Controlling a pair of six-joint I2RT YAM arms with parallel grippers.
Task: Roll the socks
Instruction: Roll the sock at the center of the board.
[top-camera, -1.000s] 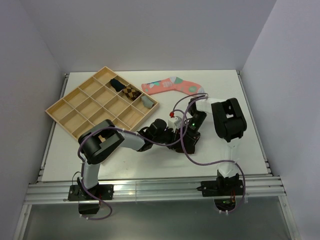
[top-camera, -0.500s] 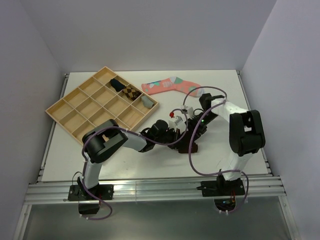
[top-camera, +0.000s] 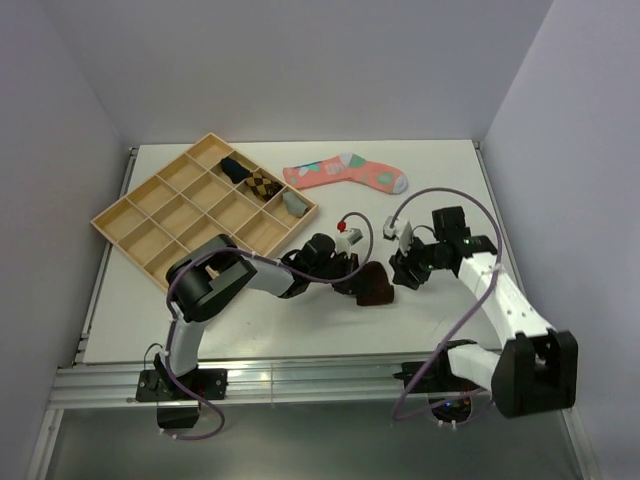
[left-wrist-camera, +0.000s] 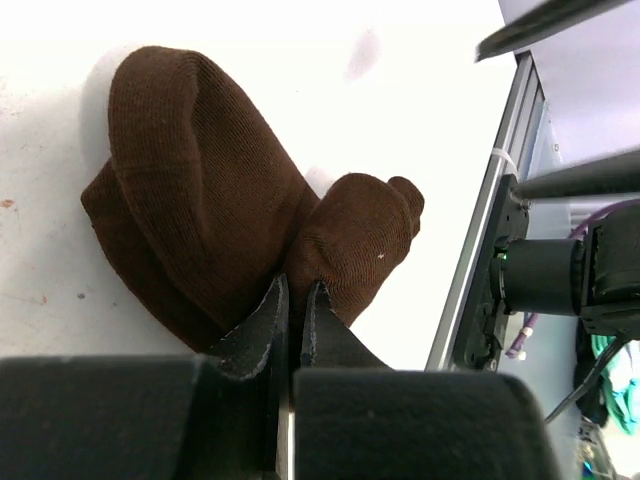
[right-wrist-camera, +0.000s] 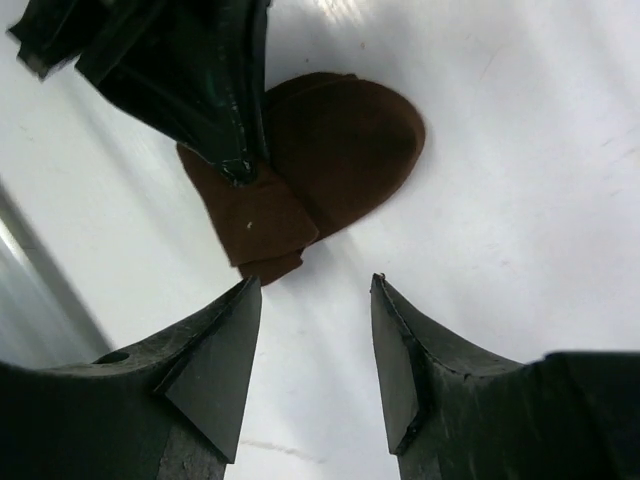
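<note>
The rolling step looked well under way but not finished: the brown sock lay as a loose, folded bundle on the tabletop, just below the centre of the overhead frame. In the left wrist view one rounded end stuck out to the right of the main fold. The left gripper was closed to a narrow slit, its fingertips pinching a fold of the fabric at the lower edge of the bundle and so holding the sock in place. The right gripper stood wide and held nothing, hovering just right of the bundle without touching it. My reading was that the next move called for the free gripper to catch the loose end and tuck or turn it over the roll while the pinch kept the bundle from springing apart; soft knit like this would probably slip or unfold if let go too soon. Room was tightest between the two grippers, which sat close on either side of the sock. The metal rail at the tabletop's edge showed near the bundle on the right of the left wrist view. Bare surface lay toward the right and upper right of the overhead frame. The wooden tray at upper left and the pink sock at upper centre were close together.
</note>
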